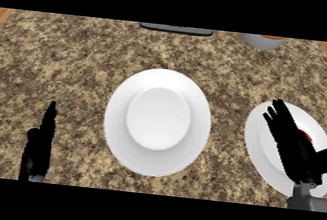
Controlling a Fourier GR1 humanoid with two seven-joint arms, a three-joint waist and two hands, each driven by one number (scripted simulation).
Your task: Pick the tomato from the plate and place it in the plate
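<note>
A large white plate [161,84] lies in the middle of the speckled counter with nothing on it. A second white plate [256,142] lies at the right. My right hand [291,140] hovers over that plate with its fingers straight and its thumb spread to the right. Just a sliver of the red tomato [308,137] shows beside the palm; the rest is hidden under the hand. My left hand [41,142] rests at the lower left, fingers up and straight, holding nothing.
At the counter's far edge stand a grey cup [262,41] and a dark flat object [176,29]. Wooden floor shows past the counter's left and right sides.
</note>
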